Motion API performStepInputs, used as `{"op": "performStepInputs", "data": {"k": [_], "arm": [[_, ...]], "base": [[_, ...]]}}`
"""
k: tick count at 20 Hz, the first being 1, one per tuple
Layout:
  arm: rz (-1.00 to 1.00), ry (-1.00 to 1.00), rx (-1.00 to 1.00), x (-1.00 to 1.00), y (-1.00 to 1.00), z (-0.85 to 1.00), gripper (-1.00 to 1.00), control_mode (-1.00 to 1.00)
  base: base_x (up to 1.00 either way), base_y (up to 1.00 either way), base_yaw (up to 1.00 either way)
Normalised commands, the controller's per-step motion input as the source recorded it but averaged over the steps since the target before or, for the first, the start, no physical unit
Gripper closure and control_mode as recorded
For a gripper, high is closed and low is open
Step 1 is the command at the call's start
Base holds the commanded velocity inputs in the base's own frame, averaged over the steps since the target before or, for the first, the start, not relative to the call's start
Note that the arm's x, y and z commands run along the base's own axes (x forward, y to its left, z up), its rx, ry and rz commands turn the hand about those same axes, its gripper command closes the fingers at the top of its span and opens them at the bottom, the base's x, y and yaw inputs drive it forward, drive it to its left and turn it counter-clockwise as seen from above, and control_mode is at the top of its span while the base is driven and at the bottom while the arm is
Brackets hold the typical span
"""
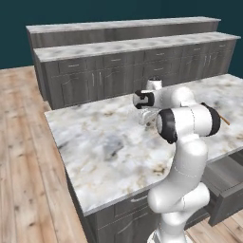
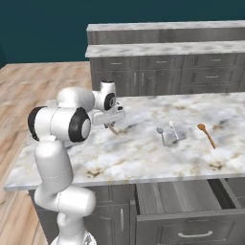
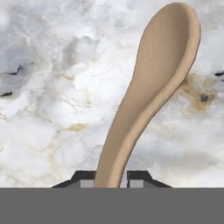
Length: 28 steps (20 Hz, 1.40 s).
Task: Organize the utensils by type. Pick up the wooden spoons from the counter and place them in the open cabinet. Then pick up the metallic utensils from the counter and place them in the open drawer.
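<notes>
In the hand view the handle of a pale wooden spoon (image 3: 148, 100) runs down into the gap between the two dark finger tips (image 3: 87, 178), one on each side and pressed close against it, so the gripper (image 3: 111, 179) is clenched on the spoon's handle. From there the spoon reaches away from the fingers, leaning toward the upper right of that view, its oval bowl far from the tips and seen over the marble counter (image 3: 48, 96). In the right base view the gripper (image 2: 112, 125) sits low over the left part of the counter (image 2: 143, 153), the spoon's tan end just showing beneath it. Further right lie small silver metal utensils (image 2: 168, 135), and beyond them a second, orange-brown wooden spoon (image 2: 207, 134), well apart from the gripper. Below the counter's front edge a wide drawer (image 2: 191, 210) stands pulled out.
</notes>
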Motion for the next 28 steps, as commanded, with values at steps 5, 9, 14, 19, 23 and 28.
{"op": "performStepInputs", "data": {"k": [5,9,14,19,23,28], "arm": [[0.10,-0.07,0.00,-0.66,0.13,0.65,1.00,-1.00],[0.12,-0.01,0.00,-0.62,0.25,0.63,1.00,-1.00],[0.13,-0.05,0.00,-0.69,0.30,0.43,1.00,-1.00],[0.04,-0.06,0.00,-0.67,0.16,0.40,1.00,-1.00],[0.00,0.00,0.00,-0.68,0.09,0.38,1.00,-1.00],[0.00,-0.01,0.00,-0.77,0.06,0.30,1.00,-1.00]], "base": [[0.00,0.00,0.00],[0.00,0.00,0.00],[0.00,0.00,0.00],[0.00,0.00,0.00],[0.00,0.00,0.00],[0.00,0.00,0.00]]}}
